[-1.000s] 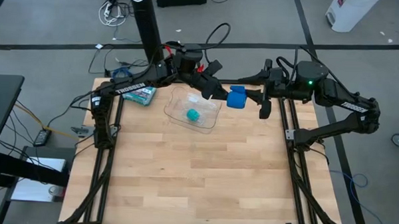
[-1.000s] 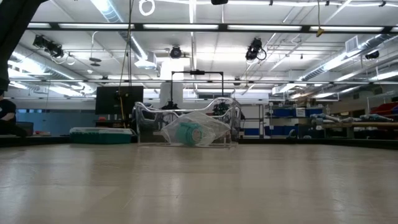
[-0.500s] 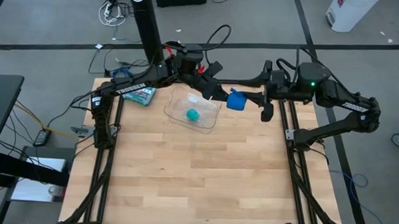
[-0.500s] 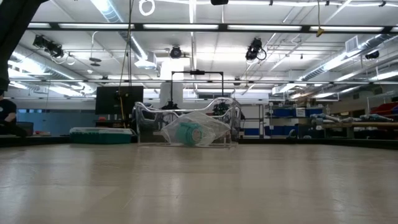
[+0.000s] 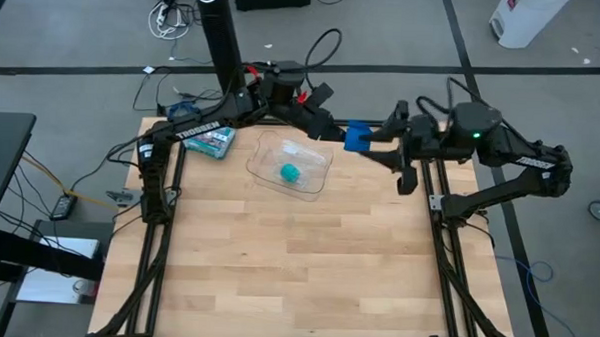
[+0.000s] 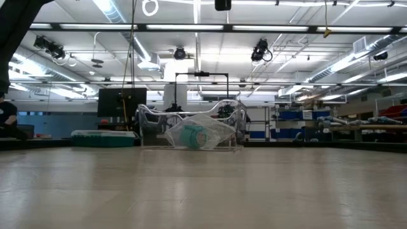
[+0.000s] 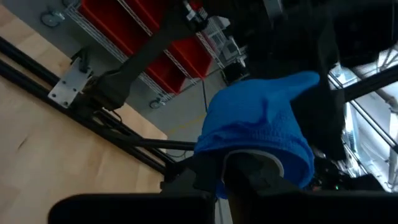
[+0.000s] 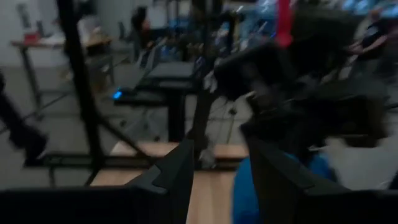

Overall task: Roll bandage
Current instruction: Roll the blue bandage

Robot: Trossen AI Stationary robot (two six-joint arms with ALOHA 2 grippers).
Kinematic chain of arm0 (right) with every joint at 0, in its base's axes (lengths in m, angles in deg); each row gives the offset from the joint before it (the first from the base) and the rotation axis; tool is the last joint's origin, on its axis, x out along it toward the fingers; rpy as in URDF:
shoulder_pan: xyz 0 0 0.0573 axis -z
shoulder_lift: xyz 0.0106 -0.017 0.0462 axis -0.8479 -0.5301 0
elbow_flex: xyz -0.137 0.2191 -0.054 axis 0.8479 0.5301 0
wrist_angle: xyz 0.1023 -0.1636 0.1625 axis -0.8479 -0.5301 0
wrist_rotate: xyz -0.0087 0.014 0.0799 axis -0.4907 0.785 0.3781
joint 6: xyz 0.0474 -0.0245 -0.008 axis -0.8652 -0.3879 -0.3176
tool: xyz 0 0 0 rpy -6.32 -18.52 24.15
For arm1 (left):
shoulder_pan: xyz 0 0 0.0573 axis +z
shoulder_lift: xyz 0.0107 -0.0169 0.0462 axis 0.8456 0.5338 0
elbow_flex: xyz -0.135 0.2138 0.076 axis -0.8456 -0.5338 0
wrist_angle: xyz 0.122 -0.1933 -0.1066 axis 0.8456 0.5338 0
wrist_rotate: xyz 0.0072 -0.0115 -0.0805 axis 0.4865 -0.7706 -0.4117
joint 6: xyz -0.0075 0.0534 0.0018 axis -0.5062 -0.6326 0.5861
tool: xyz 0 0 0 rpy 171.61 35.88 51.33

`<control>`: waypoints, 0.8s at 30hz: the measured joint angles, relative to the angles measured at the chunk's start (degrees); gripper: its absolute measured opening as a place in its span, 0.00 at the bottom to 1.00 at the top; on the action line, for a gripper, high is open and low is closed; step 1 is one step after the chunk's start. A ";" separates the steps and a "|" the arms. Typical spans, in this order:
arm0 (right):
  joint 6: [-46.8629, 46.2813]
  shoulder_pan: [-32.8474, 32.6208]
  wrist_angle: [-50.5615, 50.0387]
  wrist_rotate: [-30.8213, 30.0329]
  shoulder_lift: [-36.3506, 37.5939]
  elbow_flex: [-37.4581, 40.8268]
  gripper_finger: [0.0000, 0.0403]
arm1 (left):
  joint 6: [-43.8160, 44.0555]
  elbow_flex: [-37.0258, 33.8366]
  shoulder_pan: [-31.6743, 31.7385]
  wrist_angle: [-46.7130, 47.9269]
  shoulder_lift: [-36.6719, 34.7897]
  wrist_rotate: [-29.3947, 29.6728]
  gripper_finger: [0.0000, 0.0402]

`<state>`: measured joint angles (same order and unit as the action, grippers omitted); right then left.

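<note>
Above table's far edge [image 5: 380,156], left gripper [image 5: 333,135] clamps bandage [image 5: 357,136]

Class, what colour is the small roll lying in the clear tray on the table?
Teal-green; the roll in the clear tray shows best in the high view.

The bandage [image 7: 261,134] near the middle of the left wrist frame is soft bright blue cloth with a fine knitted, slightly fuzzy weave, matt and rumpled into folds. The table [image 5: 307,259] filling the lower centre of the high frame is pale wood in butcher-block strips, smooth with a low sheen. At upper centre sits a clear plastic tray [image 5: 290,166], glossy and see-through, crinkled film catching light around a teal-green roll [image 5: 292,173] of matt fabric look. The printed box [image 5: 212,140] at upper left looks like smooth card. The arms' casings are matt black.
</note>
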<state>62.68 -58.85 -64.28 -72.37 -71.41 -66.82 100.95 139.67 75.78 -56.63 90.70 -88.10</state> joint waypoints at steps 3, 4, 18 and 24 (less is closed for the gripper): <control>-1.02 -0.78 1.00 -5.58 1.64 -0.61 0.37 | -1.23 0.09 0.07 0.11 -0.04 -0.48 0.06; -1.51 -0.83 0.53 -7.17 2.15 -1.01 0.37 | -1.69 0.09 0.05 0.16 -0.04 -0.51 0.06; -24.71 2.86 -12.96 -13.59 -1.46 -3.82 0.37 | -10.61 0.09 -0.15 7.68 -0.10 1.08 0.06; -32.45 5.36 -13.44 -9.69 -3.39 -3.82 0.37 | -13.37 0.11 -0.51 11.80 -0.12 2.57 0.06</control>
<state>30.24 -53.50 -77.72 -82.06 -74.80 -70.65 87.58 139.78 75.28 -44.82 90.58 -85.53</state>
